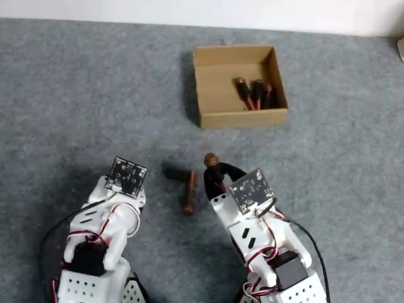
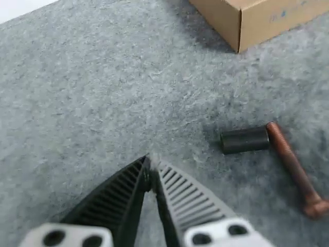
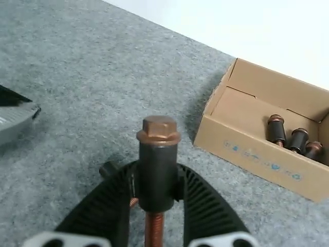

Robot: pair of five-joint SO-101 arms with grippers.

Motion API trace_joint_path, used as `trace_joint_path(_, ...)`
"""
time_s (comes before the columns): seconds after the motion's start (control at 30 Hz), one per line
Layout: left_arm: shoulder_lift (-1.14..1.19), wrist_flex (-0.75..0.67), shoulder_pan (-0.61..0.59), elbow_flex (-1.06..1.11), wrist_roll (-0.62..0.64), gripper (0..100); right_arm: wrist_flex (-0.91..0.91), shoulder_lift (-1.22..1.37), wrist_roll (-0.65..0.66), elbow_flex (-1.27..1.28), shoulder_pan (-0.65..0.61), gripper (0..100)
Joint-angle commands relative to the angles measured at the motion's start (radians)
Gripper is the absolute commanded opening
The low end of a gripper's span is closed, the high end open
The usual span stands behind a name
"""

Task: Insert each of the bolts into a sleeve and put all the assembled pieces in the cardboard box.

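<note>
Three sleeved copper bolts (image 1: 254, 93) lie in the far brown cardboard box (image 1: 208, 82), the right gripper (image 1: 218, 178) clamps a fourth sleeved bolt (image 3: 157, 154), and between the arms a loose copper bolt (image 1: 189, 194) and black cylindrical sleeve (image 1: 178, 173) wait unassembled beside the closed, empty left gripper (image 2: 152, 165).

Left claw (image 2: 152, 167) pinched closed and low; right claw (image 3: 157, 177) clamped around a sleeved bolt (image 3: 157, 154).
</note>
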Motion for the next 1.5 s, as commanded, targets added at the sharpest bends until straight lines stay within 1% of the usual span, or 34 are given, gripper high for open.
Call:
trace_joint_path(0.0, -0.013, -0.074, 0.002, 0.007, 0.008, 1, -0.067, -0.004, 0.0, -0.019, 0.015, 0.5)
trace_joint_path(0.1, -0.013, -0.012, -0.013, -0.041, 0.002, 1, -0.088, -0.001, 0.091, -0.027, 0.061, 0.5)
trace_joint_path(0.2, -0.013, 0.021, -0.058, -0.068, 0.005, 1, -0.101, 0.088, 0.101, -0.153, 0.134, 0.5)
trace_joint_path(0.3, -0.013, 0.021, -0.076, -0.073, 0.005, 1, -0.139, 0.337, 0.103, -0.314, 0.208, 0.5)
trace_joint_path(0.4, -0.013, 0.021, -0.076, -0.073, 0.005, 1, -0.168, 0.688, 0.103, -0.552, 0.266, 0.5)
trace_joint_path(0.53, -0.013, 0.021, -0.076, -0.071, 0.005, 1, -0.168, 1.213, 0.107, -0.986, 0.343, 0.5)
trace_joint_path(0.6, -0.013, 0.021, -0.076, -0.071, 0.005, 1, -0.131, 1.474, 0.107, -1.233, 0.378, 0.5)
trace_joint_path(0.7, -0.013, 0.021, -0.076, -0.07, 0.005, 1, 0.012, 1.87, 0.107, -1.649, 0.407, 0.5)
trace_joint_path(0.87, -0.013, 0.021, -0.076, -0.07, 0.005, 1, 0.318, 2.508, 0.107, -2.365, 0.409, 0.5)
trace_joint_path(0.97, -0.013, 0.021, -0.079, -0.07, 0.005, 1, 0.453, 2.827, 0.107, -2.789, 0.414, 0.5)
trace_joint_path(1.1, -0.013, 0.021, -0.074, -0.07, 0.005, 1, 0.552, 3.162, 0.109, -3.266, 0.41, 0.5)
trace_joint_path(1.13, -0.013, 0.021, -0.074, -0.07, 0.005, 1, 0.57, 3.224, 0.115, -3.338, 0.409, 0.5)
trace_joint_path(1.17, -0.013, 0.021, -0.074, -0.07, 0.005, 1, 0.575, 3.267, 0.137, -3.347, 0.407, 0.5)
trace_joint_path(1.27, -0.013, 0.021, -0.074, -0.07, 0.005, 1, 0.581, 3.287, 0.195, -3.284, 0.41, 0.9)
trace_joint_path(1.37, -0.013, 0.021, -0.074, -0.07, 0.005, 1, 0.607, 3.28, 0.189, -3.266, 0.432, 1.5)
trace_joint_path(1.4, -0.013, 0.021, -0.074, -0.068, 0.005, 1, 0.616, 3.277, 0.18, -3.277, 0.437, 3.3)
trace_joint_path(1.47, -0.013, 0.021, -0.074, -0.068, 0.005, 1, 0.634, 3.246, 0.152, -3.289, 0.44, 11.8)
